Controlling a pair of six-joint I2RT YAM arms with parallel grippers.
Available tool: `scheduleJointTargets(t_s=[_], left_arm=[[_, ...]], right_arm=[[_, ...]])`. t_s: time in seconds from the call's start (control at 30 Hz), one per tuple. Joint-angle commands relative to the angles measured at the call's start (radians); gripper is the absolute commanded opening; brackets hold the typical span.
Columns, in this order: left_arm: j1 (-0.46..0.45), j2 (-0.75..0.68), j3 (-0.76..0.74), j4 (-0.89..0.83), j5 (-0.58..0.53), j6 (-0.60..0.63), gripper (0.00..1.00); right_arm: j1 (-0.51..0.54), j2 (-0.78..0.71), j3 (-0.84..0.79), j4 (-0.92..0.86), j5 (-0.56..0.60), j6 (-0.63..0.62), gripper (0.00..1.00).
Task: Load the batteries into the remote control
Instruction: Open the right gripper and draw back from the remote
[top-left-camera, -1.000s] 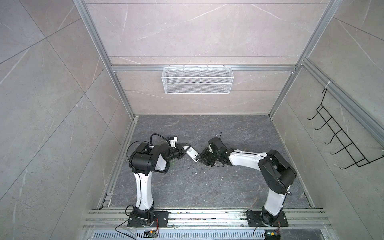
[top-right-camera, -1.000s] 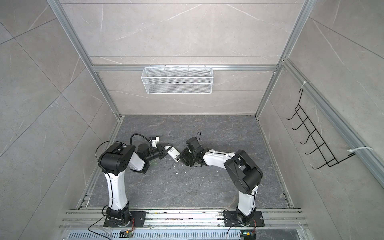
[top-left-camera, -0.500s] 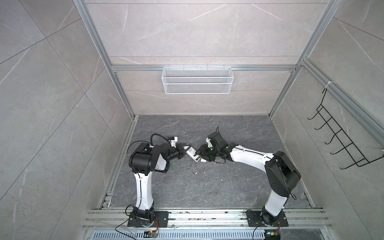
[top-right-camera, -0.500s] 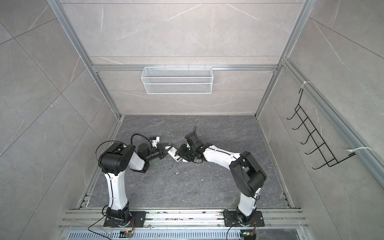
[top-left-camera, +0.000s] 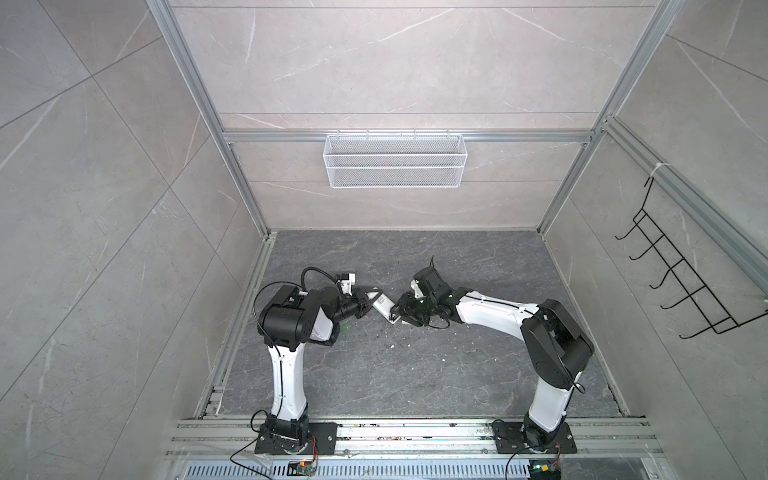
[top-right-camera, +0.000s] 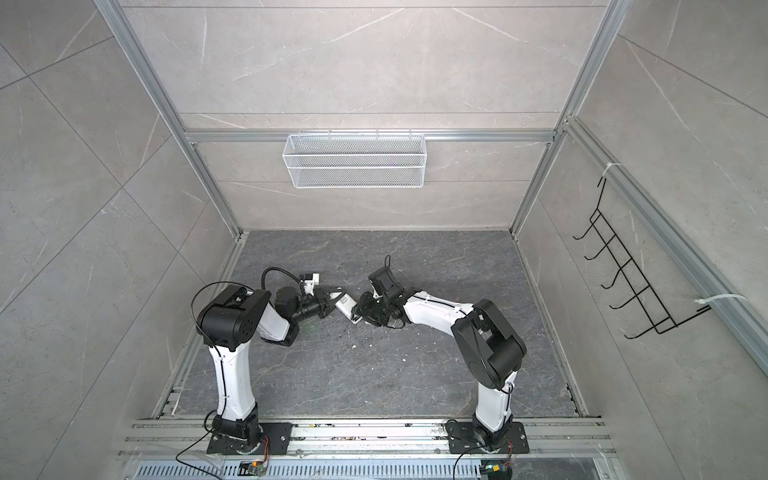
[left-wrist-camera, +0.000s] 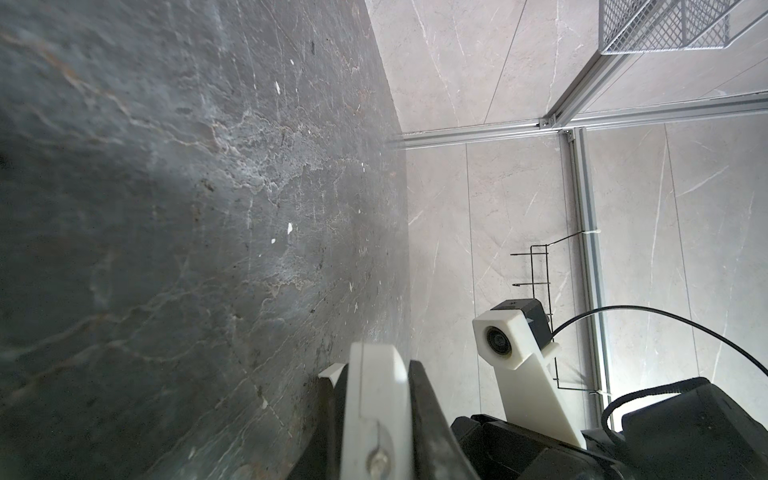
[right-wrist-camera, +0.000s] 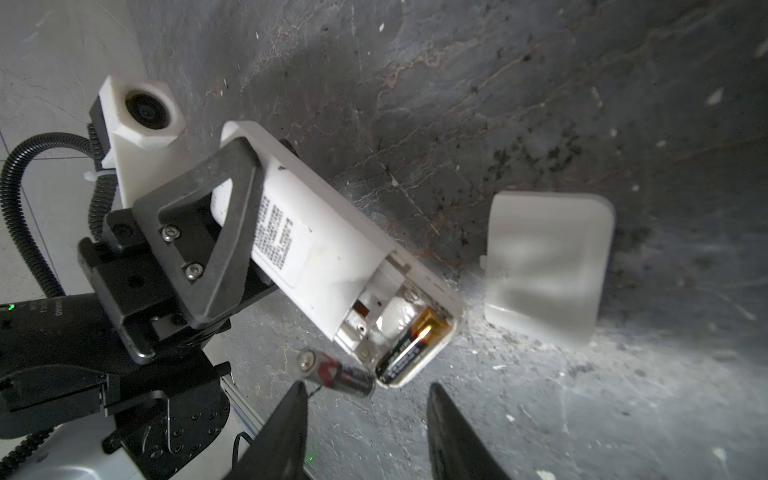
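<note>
Pinching the remote control by its closed half, the left pincer presses its dark triangular fingers on the two broad faces. The remote control is a long white plastic slab, smooth, with rounded corners and a printed label on the back. Its battery bay is uncovered and shows metal contacts. The seated battery, a slim black cylinder with a gold band, lies inside against the end wall.

The right pincer is spread, and nothing is between its two dark tapered fingers. Just ahead of one fingertip, outside the gap, is the loose battery, dark with a red mark and a shiny metal end. Its other end is at the rim of the bay. Whether it touches the rim or the finger I cannot tell. It is the only thing between this pincer and the bay.

Farther ahead, beside the open end, the cover lies flat on the floor, apart from the remote control. It is white, squarish and blurred. The floor is dark grey, stone-like, veined, with white crumbs.

In both top views the remote control has its long axis running from the left pincer toward the right pincer, open end pointing at the right one. The seated battery lies crosswise to that axis, and the loose battery is slanted to both.
</note>
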Motion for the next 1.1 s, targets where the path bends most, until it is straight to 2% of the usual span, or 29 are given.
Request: scheduleJointTargets(t_s=[0.0,0.6,0.73,1.07], left_arm=[[0.0,-0.012,0.02,0.066,0.022,0.001,0.09],[0.001,0.0,0.021,0.066,0.016,0.002,0.09],[0.001,0.0,0.021,0.066,0.017,0.002,0.09],[0.001,0.0,0.021,0.064,0.018,0.001,0.09]], right_arm=[[0.0,0.0,0.001,-0.014,-0.001,-0.02,0.48],[-0.054,-0.101,-0.099,0.032,-0.021,-0.02,0.48],[-0.078,-0.113,-0.134,0.049,-0.027,0.012,0.47],[-0.151,-0.15,-0.158,-0.011,-0.021,-0.045,0.47]])
